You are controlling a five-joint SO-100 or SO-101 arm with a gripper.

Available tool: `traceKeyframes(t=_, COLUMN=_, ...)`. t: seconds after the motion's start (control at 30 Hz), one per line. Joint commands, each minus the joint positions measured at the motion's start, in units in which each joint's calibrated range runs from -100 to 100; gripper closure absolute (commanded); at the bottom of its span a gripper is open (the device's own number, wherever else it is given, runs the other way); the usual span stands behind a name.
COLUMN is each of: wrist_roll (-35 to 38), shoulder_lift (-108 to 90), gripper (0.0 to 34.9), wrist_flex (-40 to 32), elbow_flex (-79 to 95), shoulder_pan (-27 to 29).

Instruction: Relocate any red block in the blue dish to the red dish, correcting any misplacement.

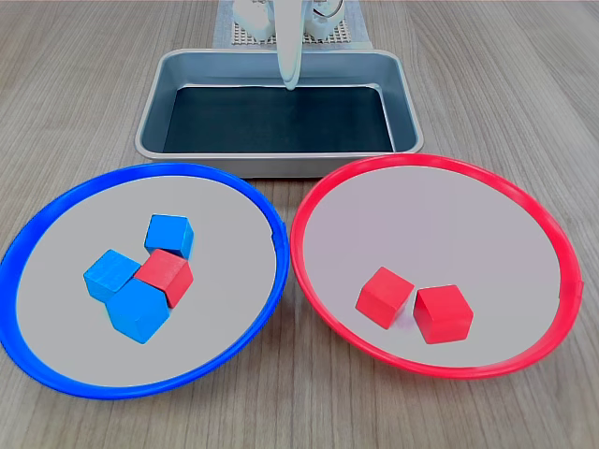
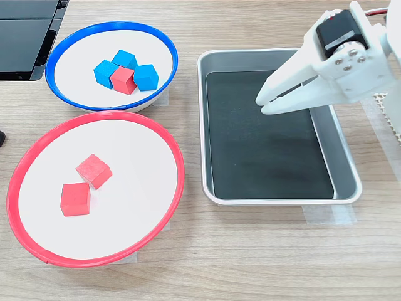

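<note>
red block [image 1: 166, 275] | in blue dish [image 1: 56, 210] among blue cubes [image 1: 169, 234] | hand [image 2: 261, 104] well apart over tray [image 2: 341, 160], pressed together

You look at lab-style tabletop robot setup, not home or kitchen. Evidence: pale wood-grain table [image 1: 524, 75], bare apart from staged props. White 3D-printed-looking arm [image 2: 351, 56] mounted at table edge, servo body and screws visible in second exterior view. Blue dish [image 2: 164, 47], red dish [image 2: 178, 164], metal tray [image 2: 202, 125] each fixed with clear tape at edges. Plain colour cubes as sorting props. White perforated mat [image 1: 245, 36] under arm base. Dark flat device [image 2: 25, 34] at second exterior view's top left, type unclear.
</note>
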Motion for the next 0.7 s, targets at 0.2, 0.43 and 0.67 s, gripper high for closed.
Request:
traceKeyframes(t=0.2, wrist_roll=0.05, shoulder_lift=-0.26, gripper=34.6, wrist_flex=0.06, elbow_flex=-0.18, shoulder_pan=-0.29)
traceKeyframes(t=0.43, wrist_roll=4.30, shoulder_lift=2.56, gripper=34.6, wrist_flex=-3.90, elbow_flex=-0.55, shoulder_pan=1.03)
traceKeyframes(t=0.67, wrist_roll=6.79, shoulder_lift=10.83, gripper=34.6, wrist_flex=-9.68, elbow_flex=-5.01, shoulder_pan=1.78)
